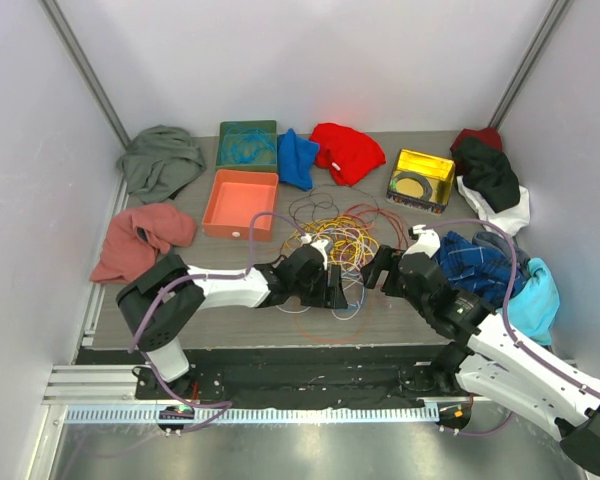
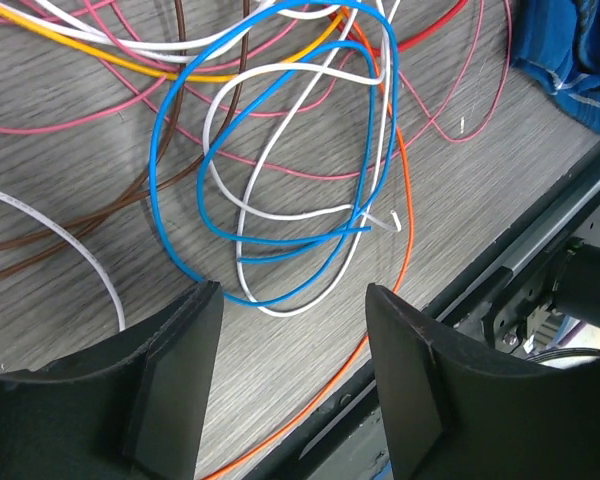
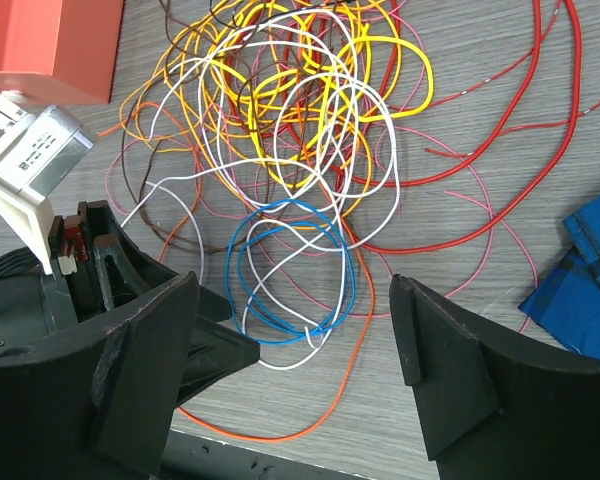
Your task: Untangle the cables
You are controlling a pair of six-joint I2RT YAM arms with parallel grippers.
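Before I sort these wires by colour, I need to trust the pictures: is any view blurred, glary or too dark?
Top view: evenly lit, soft glare on the metal sheet at the bottom, wires small but distinct. Left wrist view: wires crisp, colours clear; the left hand has dark, slightly soft fingers. Right wrist view: wires sharp, no glare; the right hand reads as a black silhouette.

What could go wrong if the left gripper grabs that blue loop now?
The blue cable overlaps the white cable at the open left gripper; closing may catch both and tighten the tangle.
The orange cable runs near the edge of the table; pulling might drag it off.
The right gripper hovers close; they could collide.
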